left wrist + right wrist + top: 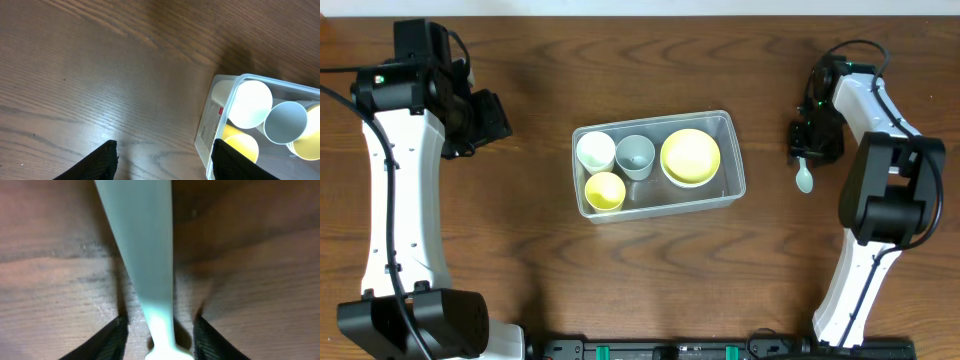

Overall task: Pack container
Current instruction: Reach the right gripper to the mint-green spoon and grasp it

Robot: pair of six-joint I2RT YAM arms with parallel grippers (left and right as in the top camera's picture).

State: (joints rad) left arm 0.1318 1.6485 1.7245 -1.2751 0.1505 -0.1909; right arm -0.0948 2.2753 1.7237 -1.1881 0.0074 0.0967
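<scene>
Right gripper [159, 327]: jaws parted and set astride the handle of the pale green spoon [142, 255], not yet clamped, presumably for pickup. Left gripper [165, 165]: parted, empty, kept clear beside the container [650, 123]. The container is placed mid-table [520, 60] and already loaded with cups [636, 154] and a yellow bowl [690, 156].

The container [210, 123] (far end) runs off the left wrist view.

Clear glossy plastic container [665, 206], matt dark wood-grain table [520, 250], smooth pale plastic spoon [804, 180]
</scene>
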